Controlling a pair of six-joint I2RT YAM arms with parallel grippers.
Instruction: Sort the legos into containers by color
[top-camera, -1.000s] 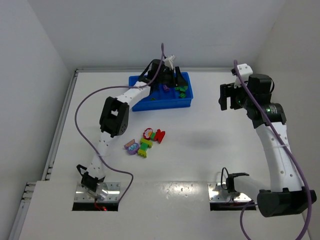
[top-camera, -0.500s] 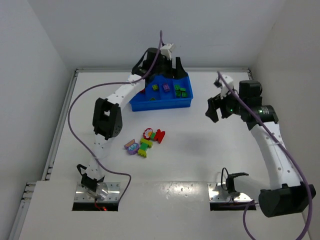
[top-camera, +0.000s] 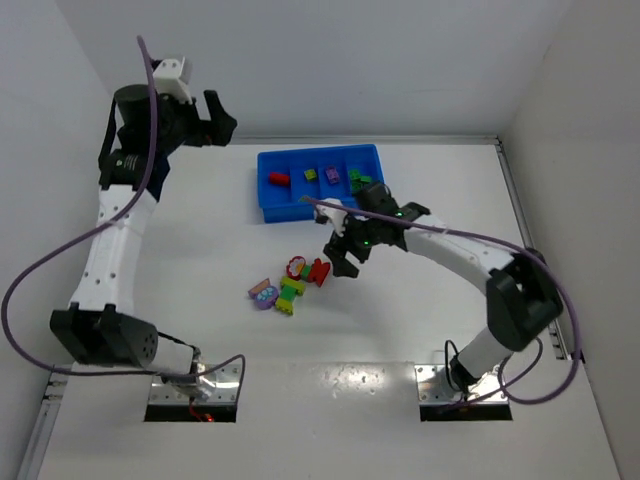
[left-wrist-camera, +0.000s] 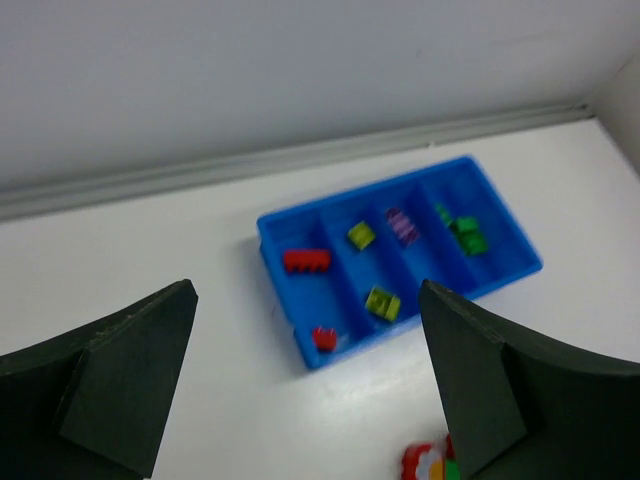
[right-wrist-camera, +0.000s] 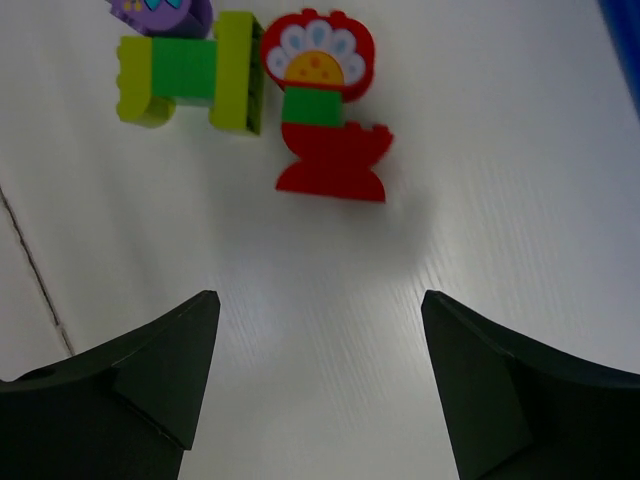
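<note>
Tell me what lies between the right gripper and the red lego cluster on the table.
Only bare white table; the right wrist view shows nothing between the open right gripper and the red lego cluster.

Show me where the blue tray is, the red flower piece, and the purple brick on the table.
blue tray (top-camera: 283, 212): top external view, front wall.
red flower piece (right-wrist-camera: 318, 58): right wrist view, round patterned face.
purple brick (top-camera: 263, 294): top external view, its top.

Between the spread fingers (right-wrist-camera: 150, 390) of the right end effector (right-wrist-camera: 318, 300) the counter (right-wrist-camera: 500, 220) is bare up to the red brick (right-wrist-camera: 333, 165) straight ahead, with more bricks (right-wrist-camera: 190, 85) ahead-left and the tray (right-wrist-camera: 628, 25) corner ahead-right.
</note>
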